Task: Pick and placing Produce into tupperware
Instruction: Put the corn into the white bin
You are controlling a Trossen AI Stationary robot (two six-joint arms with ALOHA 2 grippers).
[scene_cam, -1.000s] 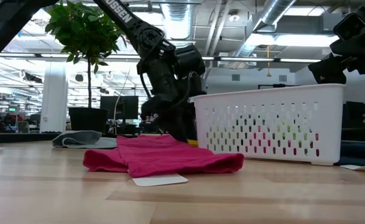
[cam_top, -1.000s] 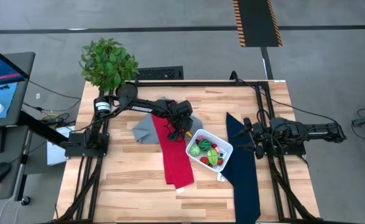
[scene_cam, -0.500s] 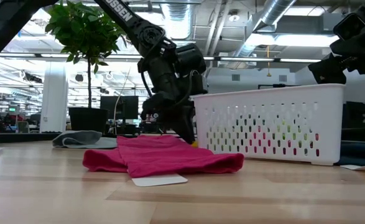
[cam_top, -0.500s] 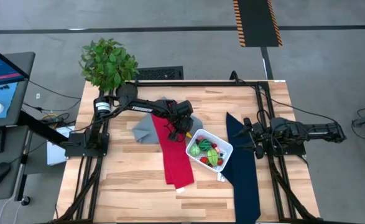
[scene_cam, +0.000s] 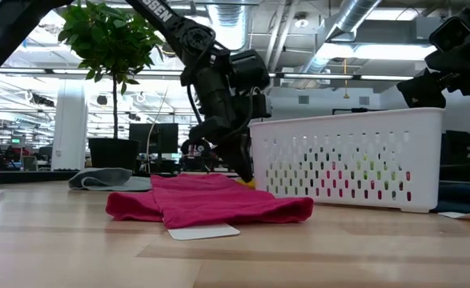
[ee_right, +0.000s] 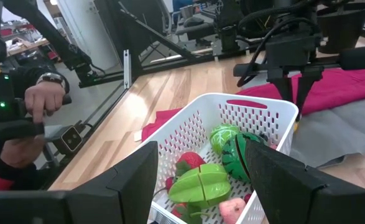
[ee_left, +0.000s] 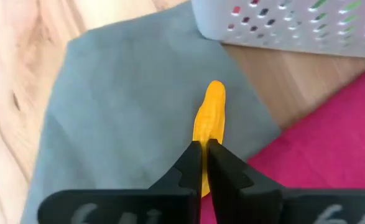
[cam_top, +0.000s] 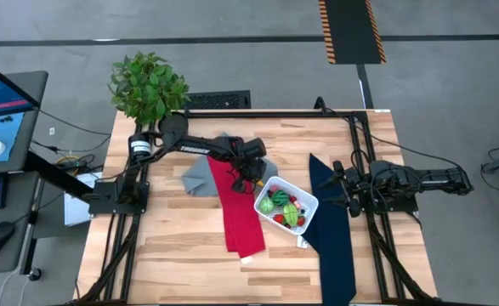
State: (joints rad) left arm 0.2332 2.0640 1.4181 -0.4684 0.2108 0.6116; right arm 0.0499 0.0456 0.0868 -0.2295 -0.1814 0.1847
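Left gripper (ee_left: 204, 163): at the far-left corner of the tupperware (cam_top: 286, 206), fingers (ee_left: 188, 167) shut together above the near end of a yellow produce piece (ee_left: 208, 124); in the low view the gripper (scene_cam: 243, 164) points down just left of the tub wall (scene_cam: 347, 160).
Yellow piece: long and slim, with one end under the two shut fingertips, the rest sticking out beyond them; it sits over the grey cloth (ee_left: 120, 106), just beside the edge of the red cloth (ee_left: 319, 149) and near the tub's wall (ee_left: 288, 25), outside the tub. Whether it is lifted clear of the cloth cannot be told.
Tupperware: white perforated tub on the table (cam_top: 172, 246), between the red cloth (cam_top: 239, 212) and the navy cloth (cam_top: 334, 229).
Produce in the tub: green, red and pink pieces (ee_right: 222, 168) lie together on its base; from above they show as a green and red cluster (cam_top: 283, 208).
Right gripper (ee_right: 201, 180): well to the right of the tub at the table's right side (cam_top: 351, 191), fingers spread wide and holding nothing, aimed toward the tub.
Plant (cam_top: 147, 85): at the far-left corner of the table.
Person: a hand (ee_right: 42, 102) on a controller beyond the table, seen from the right wrist.
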